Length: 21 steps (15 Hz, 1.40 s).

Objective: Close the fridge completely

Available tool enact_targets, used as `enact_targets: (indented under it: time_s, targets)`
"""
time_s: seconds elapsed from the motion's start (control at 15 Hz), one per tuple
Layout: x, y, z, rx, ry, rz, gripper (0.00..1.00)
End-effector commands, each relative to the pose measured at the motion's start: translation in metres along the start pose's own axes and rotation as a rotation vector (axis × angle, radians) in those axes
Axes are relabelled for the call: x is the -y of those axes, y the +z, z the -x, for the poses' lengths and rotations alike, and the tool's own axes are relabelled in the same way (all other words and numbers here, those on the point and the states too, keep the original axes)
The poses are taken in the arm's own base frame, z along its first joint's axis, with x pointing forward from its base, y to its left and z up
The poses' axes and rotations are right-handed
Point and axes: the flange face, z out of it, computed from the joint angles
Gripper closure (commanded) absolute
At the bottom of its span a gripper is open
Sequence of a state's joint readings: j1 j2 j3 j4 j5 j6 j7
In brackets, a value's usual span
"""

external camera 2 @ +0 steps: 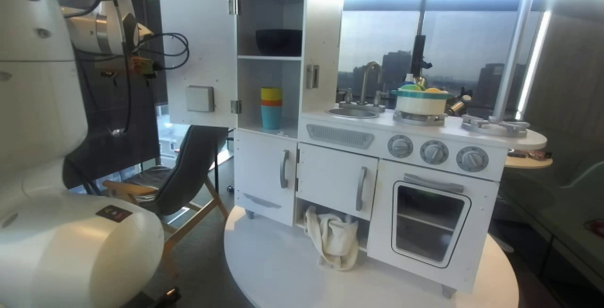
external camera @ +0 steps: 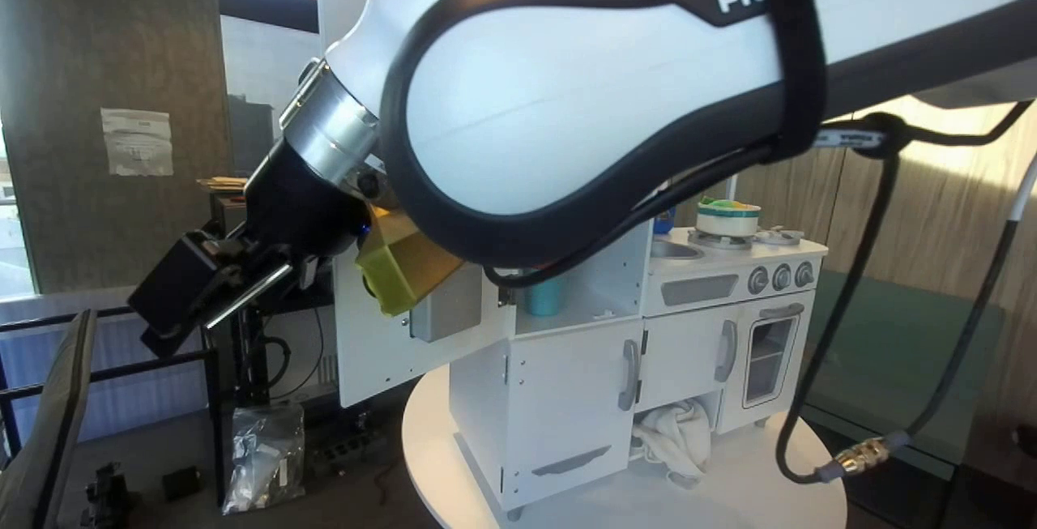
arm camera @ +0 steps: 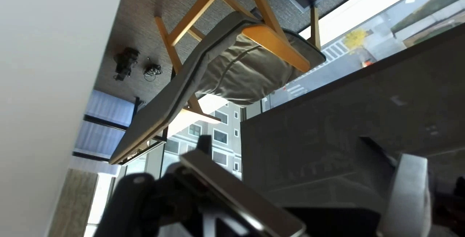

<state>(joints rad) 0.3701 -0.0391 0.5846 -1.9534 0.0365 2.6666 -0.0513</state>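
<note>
The fridge is a tall white cabinet in both exterior views. Its upper door is swung wide open on its hinges, with the inner side and a grey box showing. The door also shows in an exterior view, partly behind the arm. The emblem side of the door is hidden. My gripper is open and empty, past the door's free edge and apart from it. In the wrist view the fingers stand wide apart. A pale surface, apparently the door, fills the left side there.
The fridge holds a black bowl and stacked cups. The lower door is shut. The stove section adjoins it on the round white table. A grey chair stands beyond my gripper. Cables hang from the arm.
</note>
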Motion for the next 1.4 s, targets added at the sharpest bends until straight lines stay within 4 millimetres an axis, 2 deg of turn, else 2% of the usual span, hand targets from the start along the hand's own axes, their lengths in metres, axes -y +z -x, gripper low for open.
enact_targets:
  time_s: [0.0,0.2,0.6,0.8,0.87,0.93,1.07,1.33]
  targets:
    - [-0.014,0.01,-0.028,-0.044,-0.044,-0.014,0.0]
    - [-0.019,0.016,-0.034,-0.05,-0.07,-0.006,0.0]
    - [0.004,0.0,-0.031,-0.062,-0.202,0.071,0.0]
    - [0.003,-0.006,-0.028,-0.076,-0.29,0.177,0.0]
    - [0.018,-0.01,-0.009,-0.035,-0.344,0.214,0.0]
    - [0.021,-0.007,-0.001,-0.009,-0.385,0.253,0.0]
    - [0.023,0.003,0.007,0.034,-0.459,0.338,0.0]
    - [0.031,0.007,0.016,0.096,-0.584,0.532,0.0]
